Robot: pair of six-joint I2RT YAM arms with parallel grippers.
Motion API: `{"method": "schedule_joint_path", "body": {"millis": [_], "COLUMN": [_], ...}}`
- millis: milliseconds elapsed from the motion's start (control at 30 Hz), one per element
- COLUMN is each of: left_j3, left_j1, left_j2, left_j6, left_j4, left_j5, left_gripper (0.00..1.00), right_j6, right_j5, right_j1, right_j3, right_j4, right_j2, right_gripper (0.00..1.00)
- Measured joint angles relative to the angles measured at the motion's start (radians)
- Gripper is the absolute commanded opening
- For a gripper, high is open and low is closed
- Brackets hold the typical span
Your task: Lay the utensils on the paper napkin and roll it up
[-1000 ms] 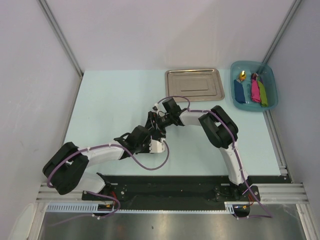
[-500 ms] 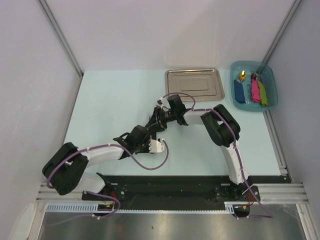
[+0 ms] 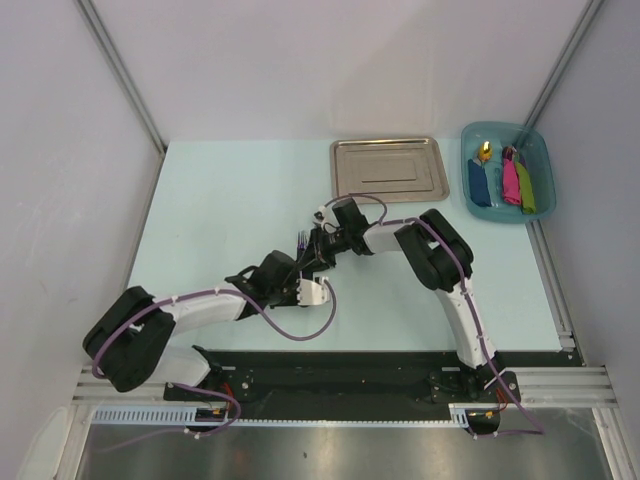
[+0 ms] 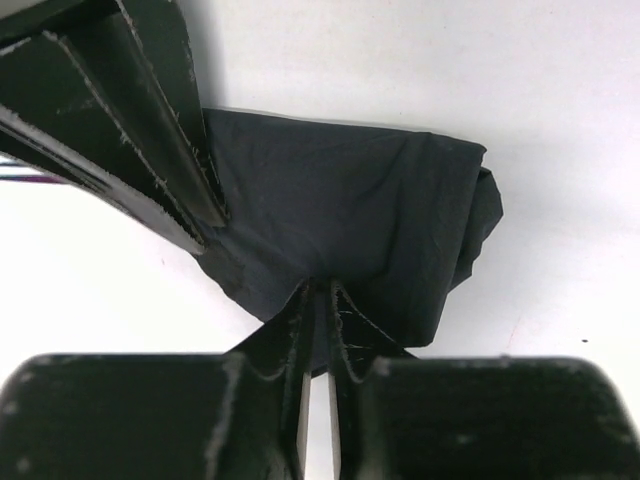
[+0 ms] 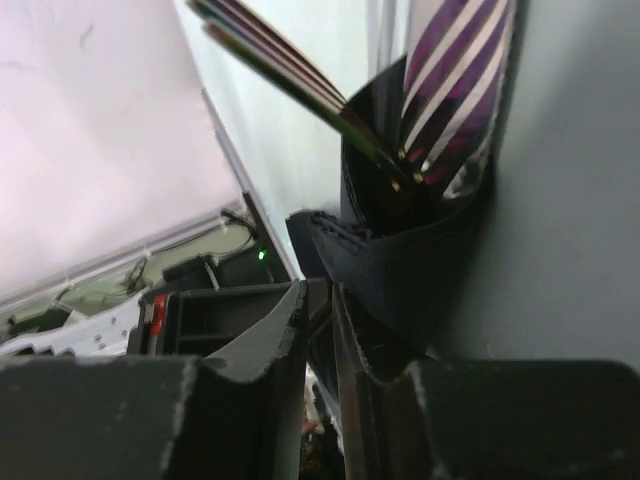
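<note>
My left jaws pinch a fold of the bundled paper napkin (image 4: 350,220) on the counter (image 3: 220,200), my right jaws nip its other end where the utensils (image 5: 440,90) poke out, steel tray (image 3: 388,165) and blue bin (image 3: 468,170) well apart beyond.

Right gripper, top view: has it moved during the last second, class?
Yes. The right gripper has drifted slightly away from the steel tray, toward the near side and a little leftward.
</note>
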Motion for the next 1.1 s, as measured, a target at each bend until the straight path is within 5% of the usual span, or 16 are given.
{"method": "schedule_joint_path", "body": {"millis": [300, 600, 833, 1100], "left_j3": [0.033, 0.257, 0.175, 0.061], "left_j1": [0.101, 0.49, 0.507, 0.565], "left_j2": [-0.067, -0.221, -0.051, 0.227], "left_j6": [-0.119, -0.529, -0.97, -1.216], "left_j4": [-0.13, -0.237, -0.068, 0.074], "left_j5": [0.114, 0.629, 0.919, 0.991], "left_gripper": [0.34, 0.38, 0.32, 0.24], "right_j6": [-0.079, -0.122, -0.134, -0.145], "right_j5": [0.011, 0.029, 0.038, 0.041], "right_j1": [0.007, 0.017, 0.019, 0.019], "right_j3": [0.068, 0.085, 0.093, 0.098], "right_j4": [-0.124, -0.171, -0.187, -0.198], "right_j2": [0.018, 0.018, 0.018, 0.018], "right_gripper": [0.2, 0.18, 0.18, 0.18]}}
